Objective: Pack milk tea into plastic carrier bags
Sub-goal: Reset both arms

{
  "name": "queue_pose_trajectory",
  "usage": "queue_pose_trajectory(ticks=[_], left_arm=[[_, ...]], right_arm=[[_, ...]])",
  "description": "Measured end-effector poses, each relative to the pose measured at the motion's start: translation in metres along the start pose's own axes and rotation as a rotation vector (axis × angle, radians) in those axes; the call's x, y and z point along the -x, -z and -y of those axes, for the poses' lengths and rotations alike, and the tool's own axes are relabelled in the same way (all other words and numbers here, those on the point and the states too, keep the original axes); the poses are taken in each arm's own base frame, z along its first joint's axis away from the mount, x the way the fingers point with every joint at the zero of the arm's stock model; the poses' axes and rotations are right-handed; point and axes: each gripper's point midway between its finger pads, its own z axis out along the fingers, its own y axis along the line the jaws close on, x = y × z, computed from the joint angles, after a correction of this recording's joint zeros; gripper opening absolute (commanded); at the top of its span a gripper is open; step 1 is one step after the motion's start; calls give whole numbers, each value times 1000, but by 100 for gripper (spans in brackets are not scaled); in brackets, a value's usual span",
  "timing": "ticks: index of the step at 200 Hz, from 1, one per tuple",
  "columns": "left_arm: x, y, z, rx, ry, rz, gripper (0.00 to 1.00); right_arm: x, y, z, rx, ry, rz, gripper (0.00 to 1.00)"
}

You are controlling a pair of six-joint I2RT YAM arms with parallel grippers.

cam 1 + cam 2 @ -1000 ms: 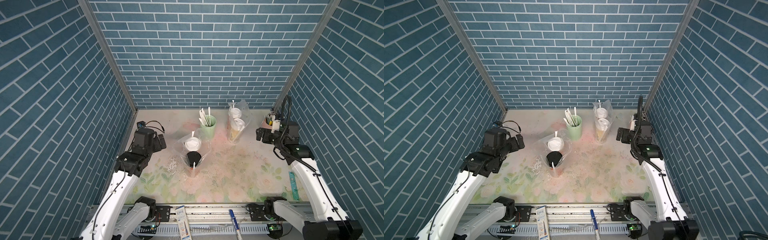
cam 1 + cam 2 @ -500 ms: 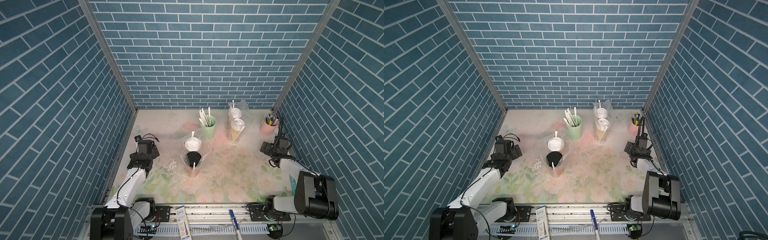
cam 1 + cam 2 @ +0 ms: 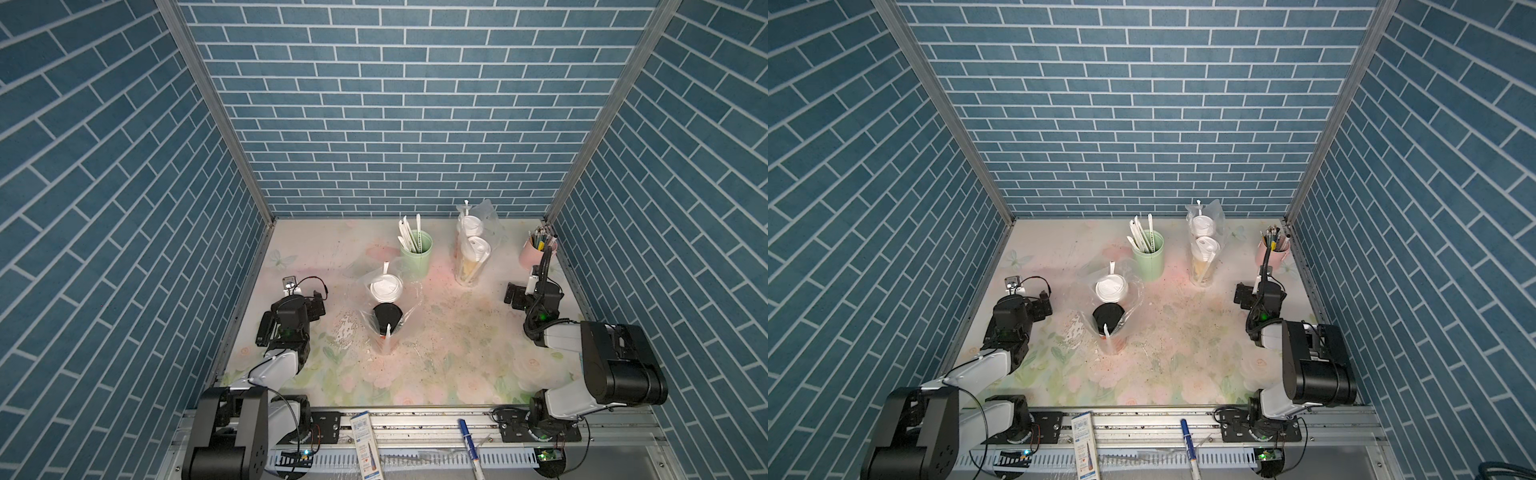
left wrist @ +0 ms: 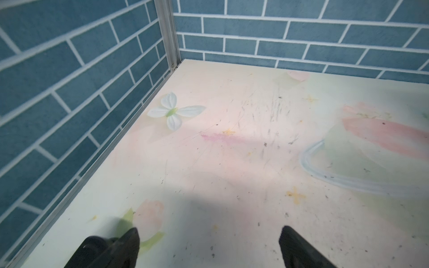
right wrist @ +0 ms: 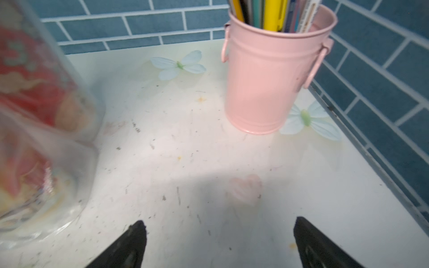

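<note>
the right wrist view cuts off the far bag (image 5: 76, 162) at its edge and blurs it: red and yellowish cup walls show through the plastic, but no lids. the left wrist view catches only a clear plastic rim (image 4: 325, 179), cut off by the frame; i cannot tell which bag it belongs to. in both top views the lid hides most of the white-lid cup's body, and that cup (image 3: 385, 287) shows no wall colour at all.

the near bag (image 3: 366, 320) stands in front of the green cup (image 3: 417, 259), slightly to its left. it holds the white-lid cup and, closer to the robot, the black-lid cup (image 3: 387, 316), red below the lid. the far bag stands just right of the green cup and holds a rear cup (image 3: 469, 226) and a front cup (image 3: 478, 249), both white-lidded; the front one looks yellowish. the green cup holds white straws (image 3: 409, 237). the pink cup (image 5: 267, 88), well right of the green cup, holds pens (image 5: 271, 14).

the left gripper (image 4: 209, 229), well left of the green cup, has its fingers spread wide over the table (image 4: 232, 162), with nothing between them. the right gripper (image 5: 219, 221), well right of it, is likewise spread and empty.
</note>
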Motion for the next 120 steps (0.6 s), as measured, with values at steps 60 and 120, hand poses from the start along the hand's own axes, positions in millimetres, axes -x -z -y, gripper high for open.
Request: queue_pose_trajectory(ticks=[60, 120], left_arm=[[14, -6, 25, -118, -48, 79, 95], [12, -7, 44, -194, -105, 72, 95]], right_arm=[[10, 2, -5, 26, 29, 63, 99], [10, 2, -6, 36, 29, 64, 99]])
